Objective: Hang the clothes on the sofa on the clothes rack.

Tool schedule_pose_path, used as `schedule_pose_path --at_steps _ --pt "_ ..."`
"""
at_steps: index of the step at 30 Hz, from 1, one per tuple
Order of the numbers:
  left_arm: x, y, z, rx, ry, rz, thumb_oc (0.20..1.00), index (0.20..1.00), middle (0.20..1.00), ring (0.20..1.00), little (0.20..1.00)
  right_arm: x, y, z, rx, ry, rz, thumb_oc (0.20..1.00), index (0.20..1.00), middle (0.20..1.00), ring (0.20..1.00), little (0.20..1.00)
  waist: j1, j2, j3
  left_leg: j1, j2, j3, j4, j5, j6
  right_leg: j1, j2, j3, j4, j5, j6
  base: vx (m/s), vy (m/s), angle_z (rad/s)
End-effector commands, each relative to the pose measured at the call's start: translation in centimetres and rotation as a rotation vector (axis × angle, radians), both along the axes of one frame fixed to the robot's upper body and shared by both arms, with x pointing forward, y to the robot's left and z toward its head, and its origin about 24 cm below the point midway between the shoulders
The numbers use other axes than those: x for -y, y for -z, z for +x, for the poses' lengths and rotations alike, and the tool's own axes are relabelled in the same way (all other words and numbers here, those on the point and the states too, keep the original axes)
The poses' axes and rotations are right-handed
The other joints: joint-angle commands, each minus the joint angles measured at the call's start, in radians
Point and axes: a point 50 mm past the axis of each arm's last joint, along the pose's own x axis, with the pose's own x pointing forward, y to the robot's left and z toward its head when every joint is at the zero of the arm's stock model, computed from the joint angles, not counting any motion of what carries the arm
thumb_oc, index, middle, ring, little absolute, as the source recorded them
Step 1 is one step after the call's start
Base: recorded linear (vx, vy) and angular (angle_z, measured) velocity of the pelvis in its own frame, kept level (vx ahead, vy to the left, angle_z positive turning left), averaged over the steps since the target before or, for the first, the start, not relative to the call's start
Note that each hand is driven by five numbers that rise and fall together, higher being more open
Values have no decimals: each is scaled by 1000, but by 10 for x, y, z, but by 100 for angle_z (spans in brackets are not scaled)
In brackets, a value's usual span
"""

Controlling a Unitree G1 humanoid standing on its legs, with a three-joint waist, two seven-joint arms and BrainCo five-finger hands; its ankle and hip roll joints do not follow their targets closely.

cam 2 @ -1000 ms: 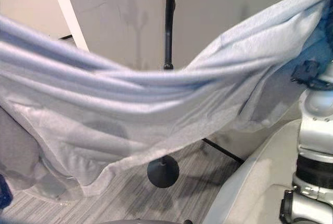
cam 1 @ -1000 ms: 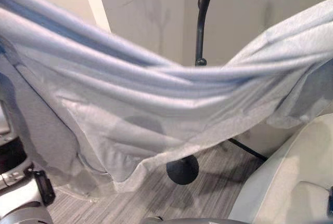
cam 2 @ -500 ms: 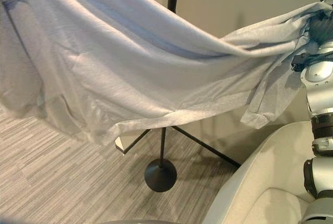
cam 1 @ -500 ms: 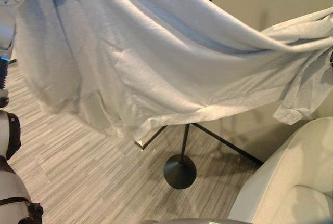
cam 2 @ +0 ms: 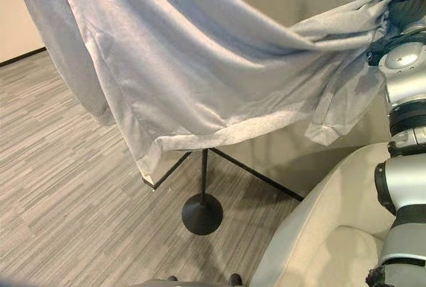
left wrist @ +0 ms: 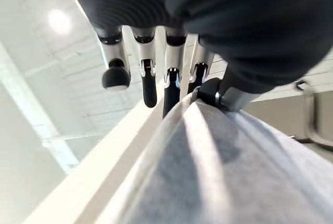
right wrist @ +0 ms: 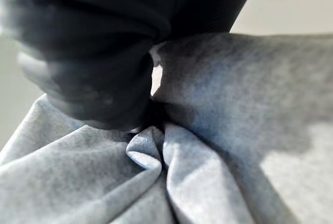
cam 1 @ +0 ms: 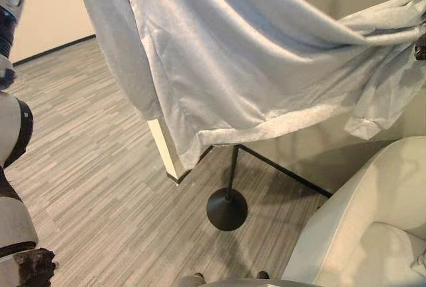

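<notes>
Garment (cam 1: 219,67) stretched between both hands above rack base (cam 1: 226,208).

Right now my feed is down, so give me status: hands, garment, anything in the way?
Both hands shut on the grey garment: left hand, right hand. Garment stretched in the air across the rack pole. Not hung yet.

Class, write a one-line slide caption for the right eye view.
Pale grey garment stretched high between the robot's raised arms, in front of the black rack pole, beside a cream sofa.
</notes>
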Motion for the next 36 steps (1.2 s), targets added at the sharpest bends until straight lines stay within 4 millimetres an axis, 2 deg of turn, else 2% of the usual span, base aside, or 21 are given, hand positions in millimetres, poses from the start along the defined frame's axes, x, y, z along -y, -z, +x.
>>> schedule_pose_path --at_steps 1,3,5,6,8,9,10,11,16,23,24,25,26,27,28,30,32,33,36 --pt "2 -53 -33 102 -57 -30 200 200 200 200 200 15 -58 -20 117 82 -3 200 200 200 200 200 40 57 6 58 21 -60 -68 -13 -23 76 -9 -43 2 -44 -21 42 31 -1" --pt "1 -57 -36 109 -60 -30 200 200 200 200 200 14 -62 -20 125 77 -2 200 200 200 200 200 37 56 13 62 21 -59 -68 -19 -23 79 -9 -42 2 -49 -20 17 4 0" --pt "1 -64 -39 87 -111 -18 200 200 200 200 200 18 -62 -19 47 131 -38 200 200 200 200 200 40 53 17 62 21 -59 -68 -20 -22 77 -9 -39 2 -49 -22 3 29 -3" --pt "-1 -60 -33 44 -125 -31 200 200 200 200 200 15 -57 -14 -4 135 -41 200 200 200 200 200 37 52 33 63 21 -59 -68 -21 -22 76 -10 -36 2 -49 -23 -37 49 -2" --pt "7 -34 -1 -109 -107 -53 200 200 200 200 200 26 -7 -3 -177 160 52 200 200 200 200 200 36 49 93 62 21 -60 -68 -22 -24 71 -13 -38 2 -52 -27 -107 51 0" --pt "5 -27 5 -139 -105 -66 200 200 200 200 200 28 4 -2 -210 166 62 200 200 200 200 200 34 48 101 60 21 -61 -68 -22 -23 68 -13 -39 2 -55 -29 -59 20 4" --pt "5 -26 6 -141 -104 -65 200 200 200 200 200 29 5 -2 -212 167 62 200 200 200 200 200 35 47 98 60 21 -61 -68 -22 -23 68 -13 -39 2 -55 -29 -50 29 6" --pt "-1 -13 14 -181 -95 -105 200 200 200 200 200 26 19 2 -253 152 68 200 200 200 200 200 31 47 121 50 22 -61 -68 -20 -25 54 -15 -41 2 -59 -29 -63 29 0" --pt "-19 13 25 -230 -84 -169 200 200 200 200 200 12 53 14 -316 65 76 200 200 200 200 200 26 43 173 34 24 -63 -68 -16 -30 30 -17 -35 2 -57 -33 -64 21 -3" --pt "-19 14 26 -231 -84 -169 200 200 200 200 200 12 54 14 -317 66 76 200 200 200 200 200 26 43 172 34 24 -63 -68 -16 -30 30 -17 -35 2 -57 -33 -8 4 -1" --pt "-35 29 28 -252 -89 -205 200 200 200 200 200 -1 71 21 -323 -18 74 200 200 200 200 200 14 37 201 27 23 -61 -68 -10 -30 20 -19 -29 2 -47 -35 -78 34 -4" --pt "-75 79 30 -340 -165 -232 200 200 200 200 200 -17 128 11 -330 -183 139 200 200 200 200 200 -9 26 214 30 18 -61 -68 -20 -30 11 -20 -20 2 -30 -35 -61 34 -9" --pt "-75 81 31 -344 -164 -232 200 200 200 200 200 -16 130 11 -334 -180 138 200 200 200 200 200 -7 28 210 34 19 -60 -68 -26 -31 15 -19 -20 2 -35 -35 -17 9 -12" --pt "-85 96 29 -360 -173 -249 200 200 200 200 200 -22 147 4 -328 -229 176 200 200 200 200 200 -16 26 209 33 17 -60 -68 -24 -30 11 -20 -17 2 -27 -35 10 -1 -21" --pt "-89 106 29 -371 -175 -250 200 200 200 200 200 -25 155 1 -326 -252 191 200 200 200 200 200 -18 25 206 33 17 -60 -68 -26 -31 10 -20 -17 2 -25 -34 23 -2 -22" --pt "-101 146 30 -443 -170 -272 200 200 200 200 200 -43 182 -14 -315 -364 262 200 200 200 200 200 -30 30 184 37 18 -59 -68 -35 -30 8 -20 -16 2 -22 -32 42 -6 -12" --pt "-101 160 31 -458 -148 -290 200 200 200 200 200 -54 196 -19 -316 -418 303 200 200 200 200 200 -34 30 177 34 19 -61 -68 -35 -30 3 -20 -17 2 -20 -31 0 0 0" --pt "-104 179 31 -482 -129 -328 200 200 200 200 200 -64 205 -25 -313 -461 330 200 200 200 200 200 -35 31 166 33 19 -61 -68 -35 -30 2 -19 -17 2 -18 -30 0 0 0" --pt "-104 200 31 -523 -121 -332 200 200 200 200 200 -76 220 -34 -333 -510 366 200 200 200 200 200 -39 33 151 30 17 -61 -68 -35 -30 0 -18 -20 2 -16 -29 0 0 0"
